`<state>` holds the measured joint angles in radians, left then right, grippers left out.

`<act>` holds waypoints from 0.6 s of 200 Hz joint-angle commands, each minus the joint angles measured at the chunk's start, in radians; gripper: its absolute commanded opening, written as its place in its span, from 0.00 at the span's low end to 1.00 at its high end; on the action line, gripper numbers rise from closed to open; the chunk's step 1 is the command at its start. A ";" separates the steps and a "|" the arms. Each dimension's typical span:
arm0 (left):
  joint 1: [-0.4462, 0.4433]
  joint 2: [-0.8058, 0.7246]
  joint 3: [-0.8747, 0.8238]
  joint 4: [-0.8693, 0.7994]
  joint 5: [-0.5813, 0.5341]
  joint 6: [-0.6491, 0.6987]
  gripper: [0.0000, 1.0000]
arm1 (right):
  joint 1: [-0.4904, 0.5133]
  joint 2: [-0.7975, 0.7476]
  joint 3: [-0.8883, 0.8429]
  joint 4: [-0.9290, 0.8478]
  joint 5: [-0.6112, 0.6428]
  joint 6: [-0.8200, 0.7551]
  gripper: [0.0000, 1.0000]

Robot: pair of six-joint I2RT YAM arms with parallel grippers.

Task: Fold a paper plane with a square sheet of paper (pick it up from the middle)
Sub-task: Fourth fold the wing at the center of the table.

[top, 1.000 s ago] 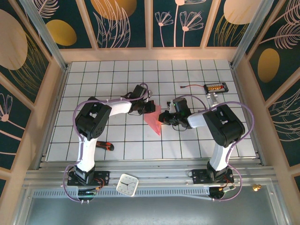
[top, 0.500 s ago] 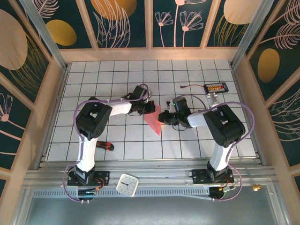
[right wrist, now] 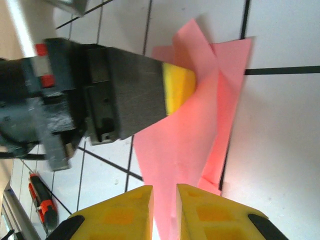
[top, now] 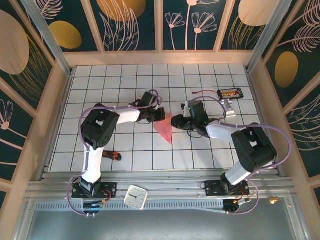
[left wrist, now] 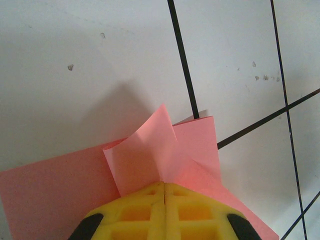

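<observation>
Right wrist — L fingers (right wrist: 178,86) pinch paper plane (right wrist: 200,132), tool (right wrist: 39,200) beyond.

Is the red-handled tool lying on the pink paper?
No, the red-handled tool lies on the bare table near its front left edge, well apart from the pink paper.

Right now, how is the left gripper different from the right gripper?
The left gripper has its yellow fingers pressed together, seemingly pinching the folded pink paper. The right gripper has a thin gap between its fingers. The left gripper reaches the paper from the table's left side, the right gripper from the right side. Both have yellow fingers, and both are at the same paper.
</observation>
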<state>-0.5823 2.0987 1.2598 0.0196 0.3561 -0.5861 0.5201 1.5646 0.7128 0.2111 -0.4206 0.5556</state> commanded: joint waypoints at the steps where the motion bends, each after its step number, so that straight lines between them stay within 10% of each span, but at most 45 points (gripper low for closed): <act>1: 0.006 0.021 -0.037 -0.078 -0.052 0.020 0.00 | 0.065 -0.016 -0.006 -0.022 0.040 -0.008 0.20; 120: 0.006 0.010 -0.029 -0.079 -0.052 0.018 0.00 | 0.112 0.149 0.051 -0.067 0.065 -0.070 0.12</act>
<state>-0.5823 2.0968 1.2564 0.0235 0.3550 -0.5861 0.6350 1.6924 0.7345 0.1963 -0.3828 0.5285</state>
